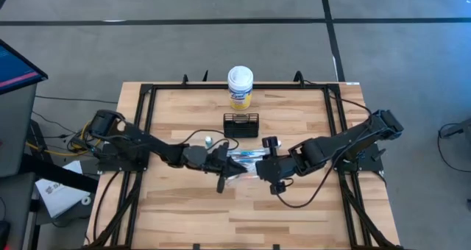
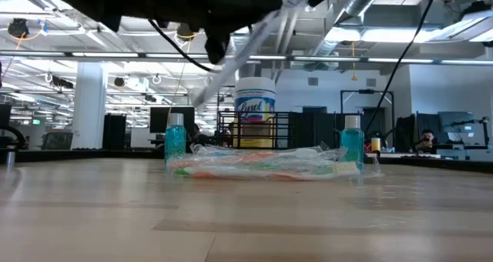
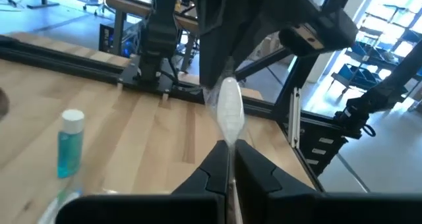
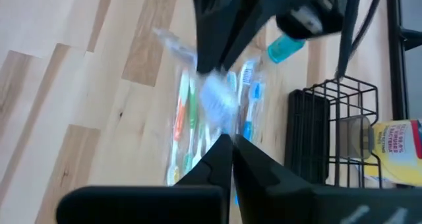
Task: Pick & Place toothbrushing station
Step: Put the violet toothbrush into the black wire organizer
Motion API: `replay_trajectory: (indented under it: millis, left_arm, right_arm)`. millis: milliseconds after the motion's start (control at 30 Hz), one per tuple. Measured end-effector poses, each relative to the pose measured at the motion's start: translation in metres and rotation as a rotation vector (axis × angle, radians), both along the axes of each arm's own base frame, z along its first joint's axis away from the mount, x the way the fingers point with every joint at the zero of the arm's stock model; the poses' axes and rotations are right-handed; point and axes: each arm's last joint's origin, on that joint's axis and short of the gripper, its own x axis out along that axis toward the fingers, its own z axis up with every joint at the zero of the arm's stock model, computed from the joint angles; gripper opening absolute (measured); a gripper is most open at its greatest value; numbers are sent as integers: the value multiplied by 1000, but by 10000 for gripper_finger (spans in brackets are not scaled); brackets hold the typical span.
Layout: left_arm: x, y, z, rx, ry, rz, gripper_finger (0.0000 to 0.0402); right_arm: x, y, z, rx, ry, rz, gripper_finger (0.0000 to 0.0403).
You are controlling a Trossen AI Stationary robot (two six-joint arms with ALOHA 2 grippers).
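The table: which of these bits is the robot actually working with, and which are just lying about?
Part of the job:
- black wire caddy
- wrapped toothbrush, pinched by the left tool and the right tool
- pile of wrapped toothbrushes
- probably the teal bottles

Just lying about, as far as I can judge:
- yellow canister, behind the caddy

A yellow wipes canister (image 1: 241, 87) stands near bagged toothbrushes (image 2: 262, 164).
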Motion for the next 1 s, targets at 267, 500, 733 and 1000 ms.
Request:
replay_trajectory:
  millis: [267,500,733,1000]
  left_arm:
    - [-9,6,11,59,15,62,0]
    - [-13,21,27,136,-27,188,0]
    - [-16,42,40,196,-63,289,0]
    - [-16,70,46,266,-87,392,0]
  right_arm:
    - [-7,-3,10,20,-33,-6,79]
    - [-10,3,9,60,-37,-40,102]
    - [-14,11,3,73,-29,-39,91]
    - [-16,19,1,88,-27,-36,76]
